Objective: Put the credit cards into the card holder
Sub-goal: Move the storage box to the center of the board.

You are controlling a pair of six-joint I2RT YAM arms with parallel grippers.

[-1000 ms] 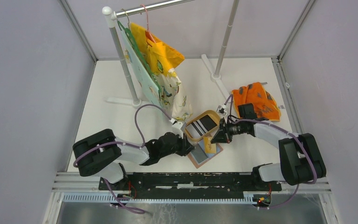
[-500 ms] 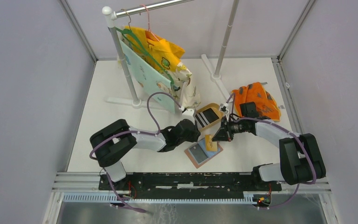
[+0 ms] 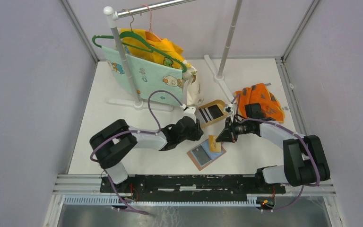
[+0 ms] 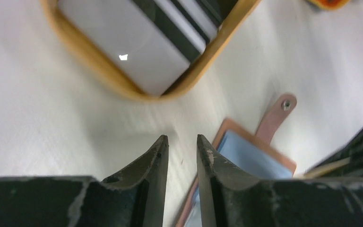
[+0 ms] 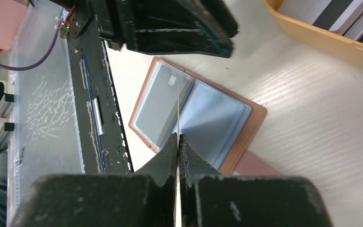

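Observation:
The card holder (image 3: 201, 153) lies open on the table, reddish-brown with grey-blue pockets (image 4: 250, 156) and a strap tab (image 4: 276, 116). My right gripper (image 3: 219, 137) is shut on a thin yellowish credit card (image 3: 212, 143). In the right wrist view that card is edge-on (image 5: 177, 101), standing over the holder's middle fold (image 5: 212, 113) between the closed fingertips (image 5: 177, 135). More credit cards (image 3: 211, 112), white, grey and striped (image 4: 132, 42), lie in a tan dish (image 3: 219, 104). My left gripper (image 3: 200, 126) hovers between dish and holder, jaws (image 4: 182, 138) slightly apart and empty.
A clothes rack (image 3: 123, 52) with hangers and pale green and yellow garments (image 3: 156, 75) stands at the back left, its second post (image 3: 227, 38) further right. An orange patterned cloth (image 3: 260, 101) lies at the back right. The black base rail (image 3: 189, 182) runs along the near edge.
The dish with its cards has slid away toward the back right with my left gripper, whose jaws have widened. The hanging garments swung left. My right gripper and its card barely moved.

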